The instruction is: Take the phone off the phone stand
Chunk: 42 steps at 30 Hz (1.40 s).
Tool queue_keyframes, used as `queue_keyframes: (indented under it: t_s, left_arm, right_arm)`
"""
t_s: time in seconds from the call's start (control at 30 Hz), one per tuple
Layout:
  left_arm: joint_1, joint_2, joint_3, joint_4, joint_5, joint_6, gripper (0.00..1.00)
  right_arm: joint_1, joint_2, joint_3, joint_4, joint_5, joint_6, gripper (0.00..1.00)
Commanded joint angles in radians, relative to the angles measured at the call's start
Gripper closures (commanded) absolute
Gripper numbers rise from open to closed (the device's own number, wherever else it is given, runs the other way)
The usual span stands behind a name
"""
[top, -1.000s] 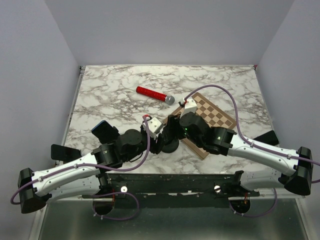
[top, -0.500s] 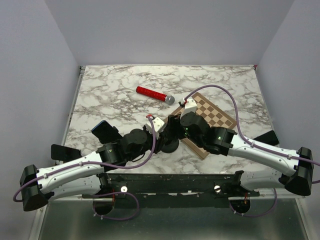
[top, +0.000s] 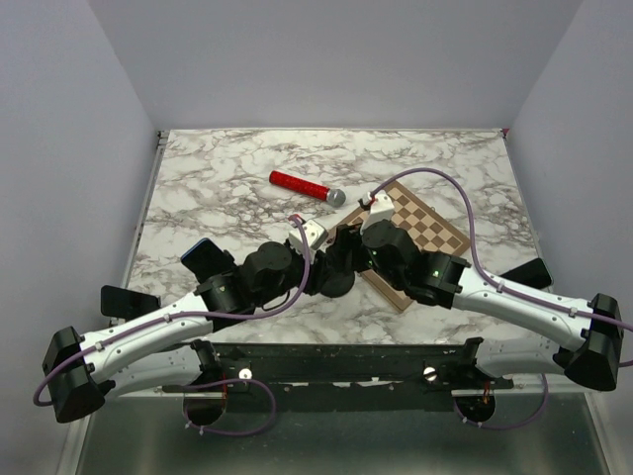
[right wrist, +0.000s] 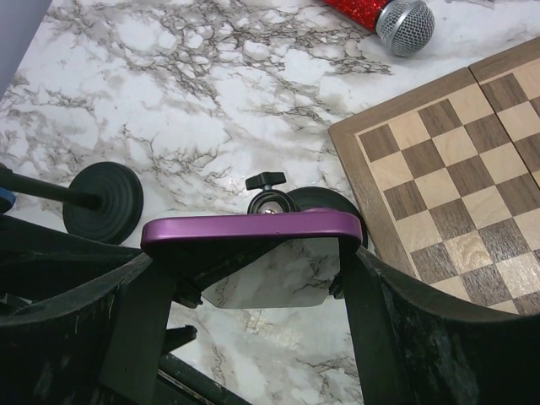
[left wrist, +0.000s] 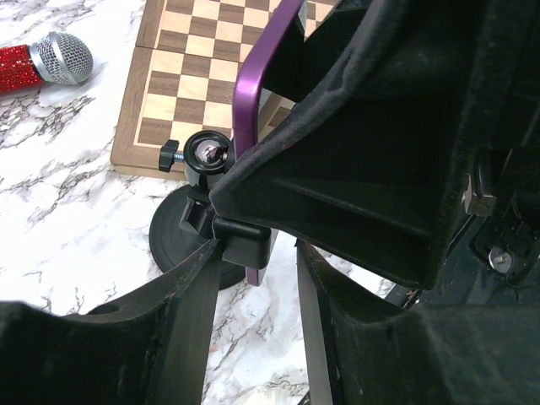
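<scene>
My right gripper [right wrist: 257, 274] clamps the purple phone [right wrist: 253, 229] across its width; my left gripper [left wrist: 257, 266] straddles the black round-based phone stand [left wrist: 177, 232], grip impossible to tell.

Phone [right wrist: 249, 226]: purple rim, glossy black face mirroring the marble. Phone stand [left wrist: 181, 240]: black base, black knob. Table [top: 227, 168]: white marble, grey-brown veining. Microphone [top: 305, 185], toward the far edge: glittered red body, silver mesh head. Chessboard [top: 430, 226], toward the right edge: cream and brown checks, walnut-brown border. Arms [top: 148, 332]: white shells, black joints, purple cables [top: 465, 233].
</scene>
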Motion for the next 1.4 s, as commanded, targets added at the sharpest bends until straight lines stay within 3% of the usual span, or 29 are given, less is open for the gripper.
queue_keyframes:
  t_s: [0.0,0.2,0.4,0.5,0.6,0.73,0.9,1.0,1.1,1.2,1.37]
  left_arm:
    - [0.014,0.032,-0.003,0.017,0.090,-0.026,0.54]
    - [0.011,-0.005,-0.009,-0.015,0.089,-0.065,0.50]
    - [0.013,-0.073,-0.045,-0.069,-0.014,-0.145,0.26]
    - [0.013,-0.126,-0.090,-0.058,-0.054,-0.204,0.21]
    - [0.005,-0.173,-0.108,-0.087,-0.105,-0.221,0.20]
    - [0.006,-0.168,-0.093,-0.060,-0.001,-0.129,0.26]
    - [0.010,-0.113,-0.050,-0.047,-0.029,-0.104,0.47]
    - [0.026,-0.090,-0.037,-0.056,-0.076,-0.101,0.52]
    - [0.041,-0.089,-0.059,0.017,-0.024,-0.091,0.50]
    - [0.045,-0.068,-0.048,0.049,0.007,-0.085,0.38]
    - [0.050,-0.037,-0.033,0.077,-0.003,-0.065,0.37]
  right_arm:
    - [0.012,-0.023,-0.018,0.059,-0.070,0.007,0.99]
    - [0.006,-0.016,-0.012,0.065,-0.092,0.008,0.99]
    - [0.000,-0.017,-0.016,0.071,-0.116,-0.001,0.99]
    - [-0.003,-0.017,-0.020,0.071,-0.125,-0.002,0.99]
    - [-0.011,-0.014,-0.018,0.071,-0.139,-0.005,0.99]
    - [-0.016,-0.008,-0.018,0.071,-0.153,-0.010,0.99]
    - [-0.017,-0.002,-0.014,0.070,-0.157,-0.011,0.99]
    - [-0.018,-0.003,-0.012,0.067,-0.164,-0.003,0.99]
    - [-0.018,0.001,-0.009,0.064,-0.176,-0.002,0.99]
    - [-0.017,0.008,-0.004,0.061,-0.181,-0.002,0.99]
    - [-0.018,0.021,0.003,0.067,-0.196,-0.004,0.99]
